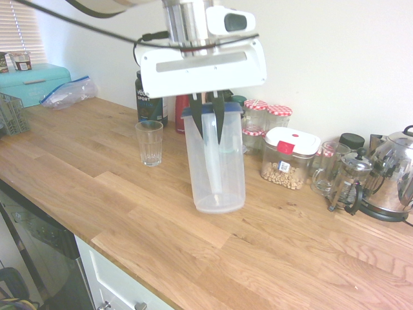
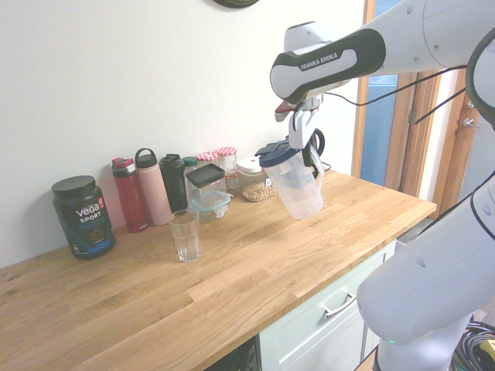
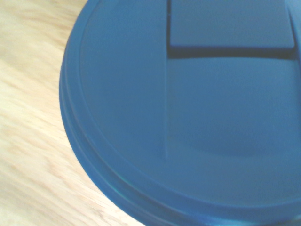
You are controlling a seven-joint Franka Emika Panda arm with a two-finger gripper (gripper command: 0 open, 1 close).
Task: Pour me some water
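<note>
Smooth blue plastic, the round lid [image 3: 188,117] filled my wrist view. My gripper [image 1: 210,121] was clamped on the clear pitcher [image 1: 216,165], lifted above the oak counter [image 1: 193,239] near a ribbed glass [image 1: 149,143].

The pitcher [image 1: 216,169] is clear, slightly cloudy plastic with a smooth, matt blue plastic lid [image 3: 188,122]. The counter [image 1: 193,226] is oiled plank wood with visible grain. The drinking glass [image 2: 186,235] is clear, faceted glass. At the counter's back edge, the kettle [image 1: 393,174] is glossy polished metal, and the protein tub [image 2: 83,216] is glossy black plastic.
</note>
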